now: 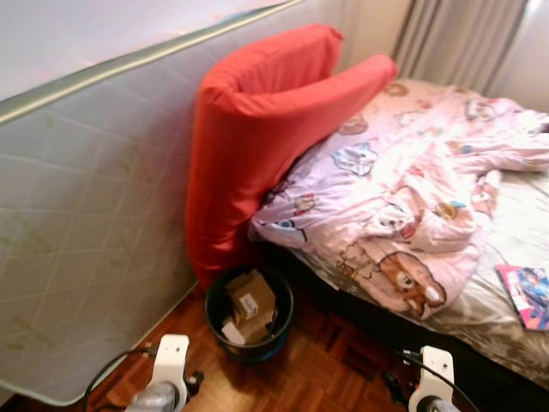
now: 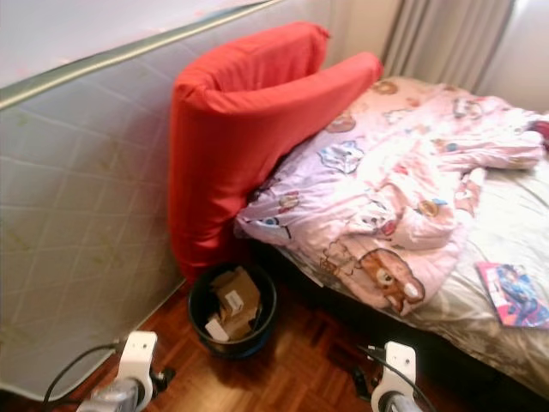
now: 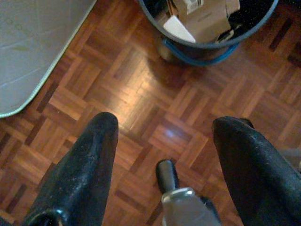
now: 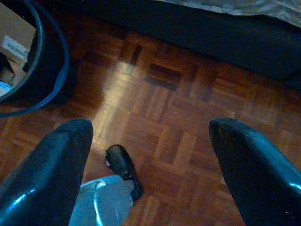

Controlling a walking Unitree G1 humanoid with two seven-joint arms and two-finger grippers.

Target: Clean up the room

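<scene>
both the left gripper (image 3: 160,136) and right gripper (image 4: 148,136) hang spread and empty over the parquet floor (image 3: 141,99), so step toward the cardboard-stuffed bin (image 1: 249,313) at 12 o'clock, under the red cushion (image 1: 257,129), keeping clear of the bed's pink duvet (image 1: 412,180) at 2.

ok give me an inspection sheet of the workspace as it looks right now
surface: brown parquet wood floor, bare near the hands
job's things: round black waste bin holding cardboard boxes; rumpled pink cartoon-print duvet on the bed
clutter: colourful magazine on the sheet; bent red foam cushion against a grey quilted mattress
grippers: left hand open, low above floor; right hand open, low above floor
cables: black cable at left arm
surroundings: grey curtains
</scene>
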